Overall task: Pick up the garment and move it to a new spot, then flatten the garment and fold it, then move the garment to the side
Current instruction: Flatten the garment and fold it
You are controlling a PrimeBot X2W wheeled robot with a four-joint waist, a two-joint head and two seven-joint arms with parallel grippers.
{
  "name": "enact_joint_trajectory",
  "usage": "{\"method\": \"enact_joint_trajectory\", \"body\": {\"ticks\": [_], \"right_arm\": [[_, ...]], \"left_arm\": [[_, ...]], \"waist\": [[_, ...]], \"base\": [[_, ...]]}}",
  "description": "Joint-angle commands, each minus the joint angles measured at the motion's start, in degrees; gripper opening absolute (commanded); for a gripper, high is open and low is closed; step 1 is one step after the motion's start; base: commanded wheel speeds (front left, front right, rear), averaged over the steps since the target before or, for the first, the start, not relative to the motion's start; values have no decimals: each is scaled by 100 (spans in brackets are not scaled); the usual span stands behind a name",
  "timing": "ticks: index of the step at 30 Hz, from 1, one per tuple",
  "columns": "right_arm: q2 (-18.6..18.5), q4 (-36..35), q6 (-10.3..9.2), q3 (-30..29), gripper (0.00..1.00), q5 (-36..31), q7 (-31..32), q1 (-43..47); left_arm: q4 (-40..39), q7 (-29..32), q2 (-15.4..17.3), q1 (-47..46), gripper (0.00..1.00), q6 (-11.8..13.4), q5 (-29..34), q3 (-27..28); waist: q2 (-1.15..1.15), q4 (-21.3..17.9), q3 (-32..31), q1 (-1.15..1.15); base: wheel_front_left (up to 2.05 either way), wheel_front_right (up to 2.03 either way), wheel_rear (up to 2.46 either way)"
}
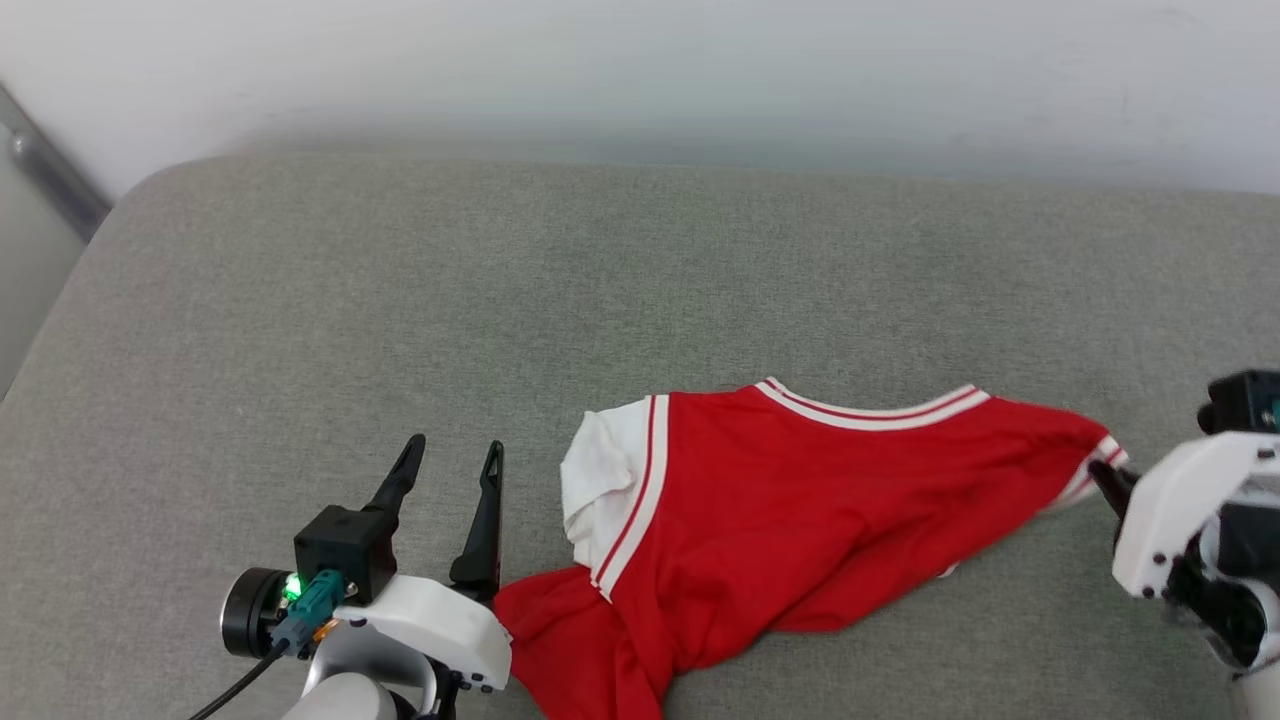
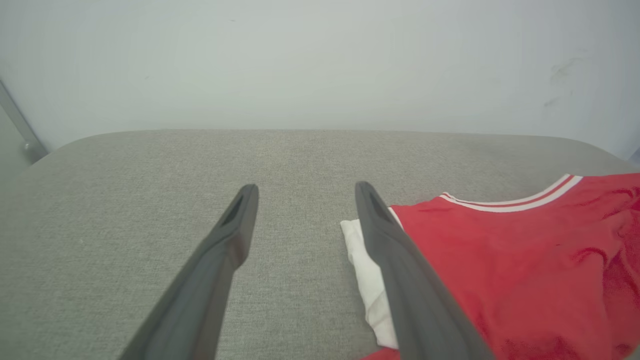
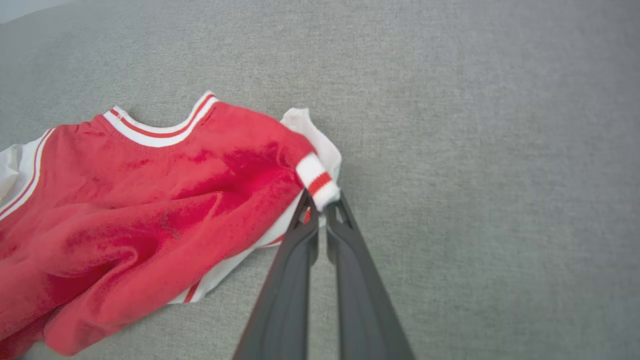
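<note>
The garment (image 1: 800,510), a red T-shirt with white sleeves and striped trim, lies rumpled on the grey cushion, collar toward the wall. My right gripper (image 1: 1100,472) is shut on its right sleeve seam; in the right wrist view the striped trim bulges out between the closed tips of that gripper (image 3: 322,200), with the garment (image 3: 150,210) spread to the left. My left gripper (image 1: 452,452) stands open just left of the white left sleeve, nothing between its fingers. In the left wrist view the left gripper (image 2: 305,192) hangs over bare cushion, its right finger crossing the garment (image 2: 525,260) sleeve edge.
The grey fabric cushion (image 1: 400,300) runs wide to the left and back, ending at a pale wall (image 1: 640,70). Its rounded left corner drops off near a metal bar (image 1: 55,170). More bare cushion (image 3: 500,150) lies to the right of the sleeve.
</note>
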Motion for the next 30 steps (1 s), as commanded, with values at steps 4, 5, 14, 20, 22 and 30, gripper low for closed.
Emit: {"method": "enact_joint_trajectory", "body": {"ticks": [4,5,14,20,22,30], "right_arm": [[252,137,-3,-608,0,-179,-46,737],[341,199,-4,-727,0,-202,-164,854],[882,-83,-3,-927,100,-140,-1985,1426],[845,-561,-3,-868,100,-85,-2032,1668],[764,-710,-3,-806,100,-98,-1823,1609],[100,-727,-3,238,100,-88,273,411]], "left_arm": [[-5,21,-6,86,100,11,-33,-21],[1,27,-8,95,100,9,-39,-29],[42,59,67,231,100,78,-86,-23],[-24,83,111,358,100,175,-125,15],[-60,94,127,384,100,214,-126,25],[-241,161,169,178,100,229,-38,-22]], "waist": [[0,-116,-58,0],[0,-134,-68,0],[0,-250,-280,0],[0,-339,-425,0],[0,-364,-445,0],[0,-280,-95,0]], "base": [[0,0,0],[0,0,0],[0,0,0],[0,0,0],[0,0,0],[0,0,0]]}}
